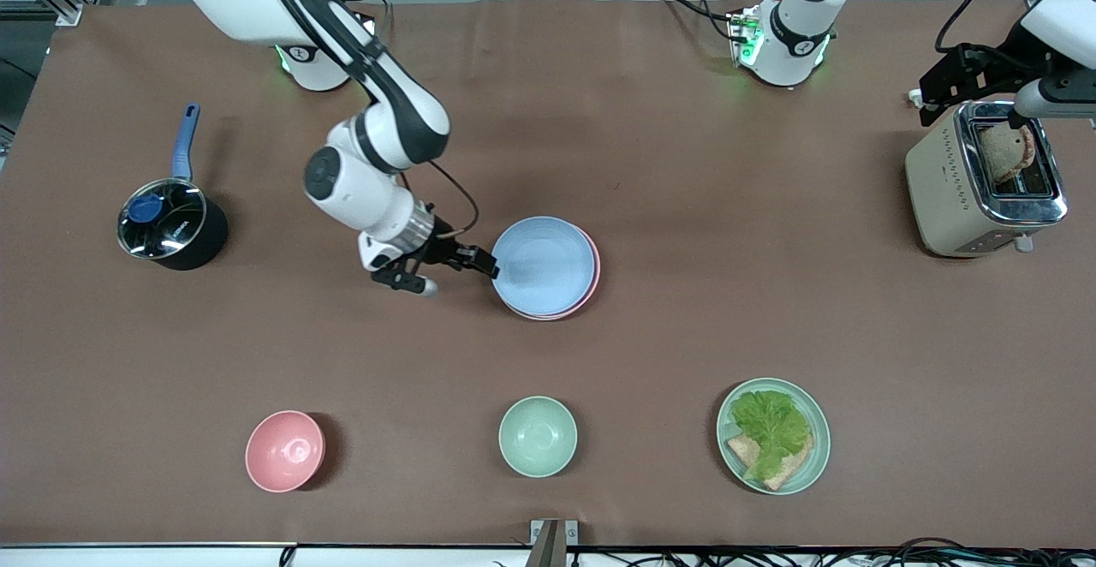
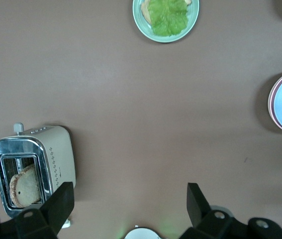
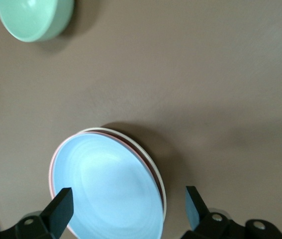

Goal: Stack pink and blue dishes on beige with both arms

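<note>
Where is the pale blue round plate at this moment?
In the front view, the pale blue round plate lies on top of the pale pink plate near the middle of the brown table, farther from the camera than the small pale green bowl.

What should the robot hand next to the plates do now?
Probably pull the right gripper away from the stack. The blue plate already sits on the pink plate, with a beige rim showing beneath, and the jaws stand open at the blue plate's edge. The left gripper waits open above the toaster.
</note>
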Controlling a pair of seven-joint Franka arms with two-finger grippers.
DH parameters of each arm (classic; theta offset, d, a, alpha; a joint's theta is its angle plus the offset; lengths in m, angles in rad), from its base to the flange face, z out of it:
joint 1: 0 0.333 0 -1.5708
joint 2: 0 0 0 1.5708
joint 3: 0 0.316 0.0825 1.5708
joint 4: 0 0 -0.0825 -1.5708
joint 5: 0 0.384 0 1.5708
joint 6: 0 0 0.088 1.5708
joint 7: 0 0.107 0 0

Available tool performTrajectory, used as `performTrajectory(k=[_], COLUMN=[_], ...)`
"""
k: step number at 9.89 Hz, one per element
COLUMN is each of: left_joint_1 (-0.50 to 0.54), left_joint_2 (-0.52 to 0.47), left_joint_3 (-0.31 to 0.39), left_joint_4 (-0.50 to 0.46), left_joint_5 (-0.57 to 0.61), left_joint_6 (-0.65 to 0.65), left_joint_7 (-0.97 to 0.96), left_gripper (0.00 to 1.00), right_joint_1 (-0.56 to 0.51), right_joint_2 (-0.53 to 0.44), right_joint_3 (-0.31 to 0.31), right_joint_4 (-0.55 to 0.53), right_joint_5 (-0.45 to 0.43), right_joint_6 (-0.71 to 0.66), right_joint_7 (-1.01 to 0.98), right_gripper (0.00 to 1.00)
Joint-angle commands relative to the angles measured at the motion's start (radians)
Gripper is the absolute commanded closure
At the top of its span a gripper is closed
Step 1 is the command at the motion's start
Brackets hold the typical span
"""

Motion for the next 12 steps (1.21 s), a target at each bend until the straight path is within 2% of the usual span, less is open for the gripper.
performTrajectory(k=[1, 2, 3, 5, 7, 8, 10, 11, 12], left_joint_1=[-0.003, -0.002, 0.0, 0.001, -0.002, -0.002, -0.002, -0.002, -0.002], left_joint_2=[0.025, 0.029, 0.029, 0.041, 0.042, 0.042, 0.042, 0.042, 0.042], left_joint_3=[0.008, 0.009, 0.012, 0.012, 0.013, 0.014, 0.014, 0.014, 0.014], left_joint_4=[-0.021, -0.009, -0.012, -0.01, -0.01, -0.01, -0.01, -0.01, -0.01], left_joint_5=[-0.041, -0.054, -0.057, -0.057, -0.048, -0.043, -0.043, -0.043, -0.041], left_joint_6=[-0.008, -0.011, -0.019, -0.022, -0.022, -0.02, -0.02, -0.02, -0.02], left_joint_7=[0.018, 0.02, 0.029, 0.032, 0.017, 0.013, 0.012, 0.012, 0.012], left_gripper=[0.0, 0.0, 0.0, 0.0, 0.0, 0.0, 0.0, 0.0, 0.0], right_joint_1=[-0.111, -0.144, -0.138, -0.118, -0.113, -0.114, -0.115, -0.117, -0.124], right_joint_2=[-0.191, -0.286, -0.331, -0.348, -0.361, -0.361, -0.42, -0.433, -0.428], right_joint_3=[0.006, -0.012, -0.093, -0.226, -0.288, -0.328, -0.417, -0.441, -0.469], right_joint_4=[-0.035, -0.022, 0.029, 0.184, 0.365, 0.428, 0.455, 0.459, 0.512], right_joint_5=[-0.162, -0.274, -0.354, -0.437, -0.525, -0.527, -0.51, -0.49, -0.434], right_joint_6=[-0.228, -0.384, -0.513, -0.712, -0.9, -0.965, -1.042, -1.085, -1.102], right_joint_7=[0.009, 0.015, 0.012, 0.005, -0.014, -0.067, -0.252, -0.285, -0.344], right_gripper=[0.0, 0.0, 0.0, 0.0, 0.0, 0.0, 0.0, 0.0, 0.0])
